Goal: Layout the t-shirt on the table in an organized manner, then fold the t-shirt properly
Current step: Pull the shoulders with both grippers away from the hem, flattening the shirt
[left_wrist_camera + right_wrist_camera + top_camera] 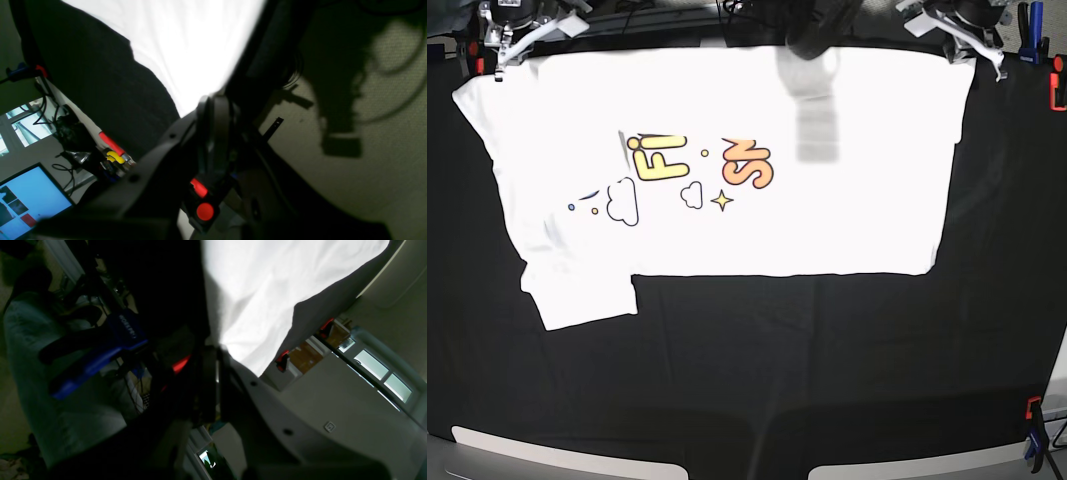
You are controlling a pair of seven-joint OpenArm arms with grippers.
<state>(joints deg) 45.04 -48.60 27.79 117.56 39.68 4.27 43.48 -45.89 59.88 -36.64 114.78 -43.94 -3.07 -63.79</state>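
The t-shirt lay spread flat, print up, along the far edge of the table, one sleeve reaching toward the middle on the left. The left gripper pinched its far right corner and the right gripper its far left corner, both closed on cloth. The near half of the black tabletop was open. Red clamps and a blue clamp sat at the far right edge.

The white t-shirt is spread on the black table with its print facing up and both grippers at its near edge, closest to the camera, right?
Not quite. The base view shows the left gripper and right gripper at the far edge of the t-shirt, at the top. It does lie print-up on the black table.
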